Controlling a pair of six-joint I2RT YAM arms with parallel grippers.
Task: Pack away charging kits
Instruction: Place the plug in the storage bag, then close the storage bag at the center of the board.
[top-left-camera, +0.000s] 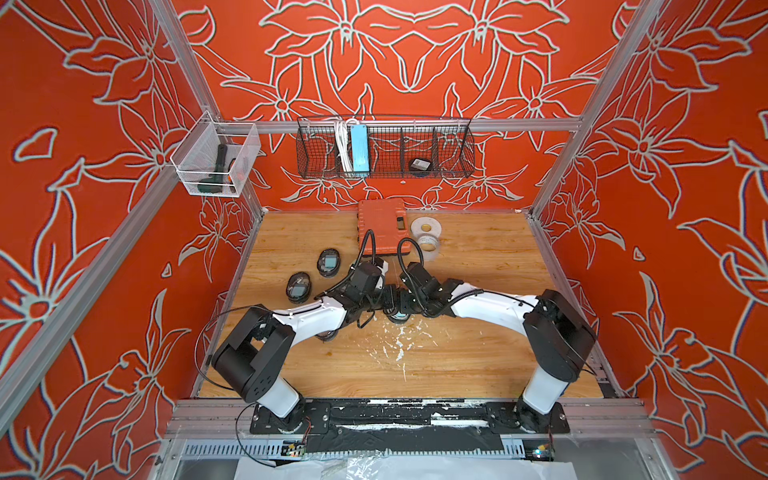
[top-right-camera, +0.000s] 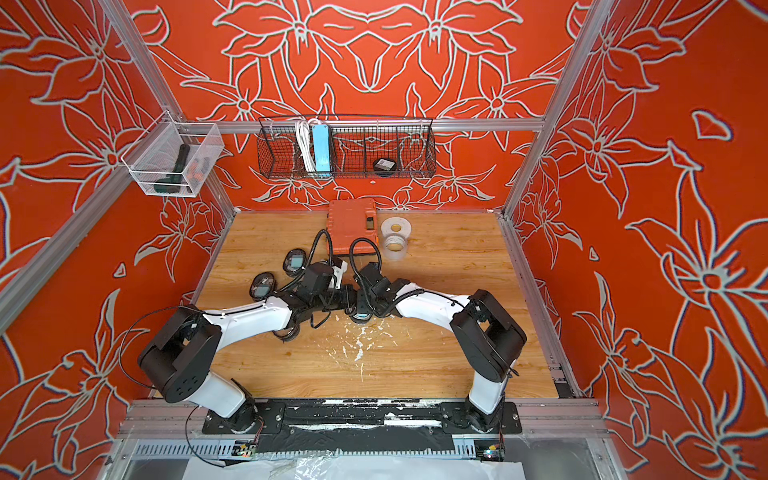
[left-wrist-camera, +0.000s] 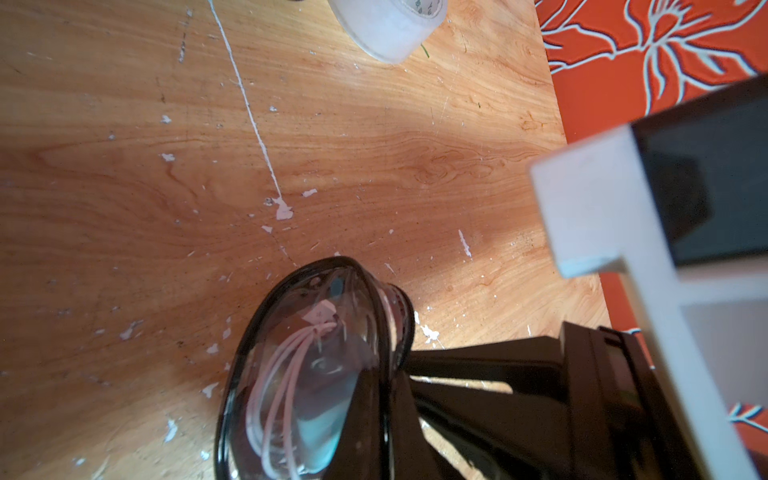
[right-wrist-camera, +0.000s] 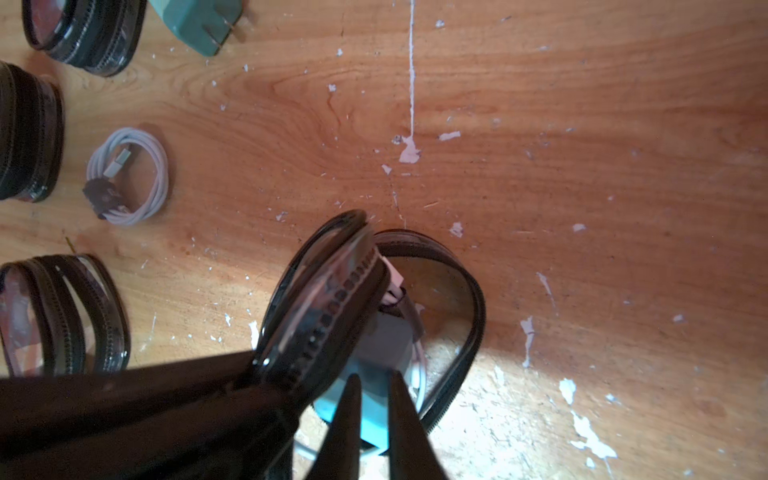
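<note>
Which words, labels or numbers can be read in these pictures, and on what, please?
Nothing reads clearly.
On the tape roll: dark print, cut off and blurred.
On the black round thing in the wire basket: white label, too small.
On the white tag in the pouch: mark too faint.

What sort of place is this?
Probably a robot test booth: aluminium frame, printed orange walls, and a wooden table with left arm and right arm bolted at its front edge.
</note>
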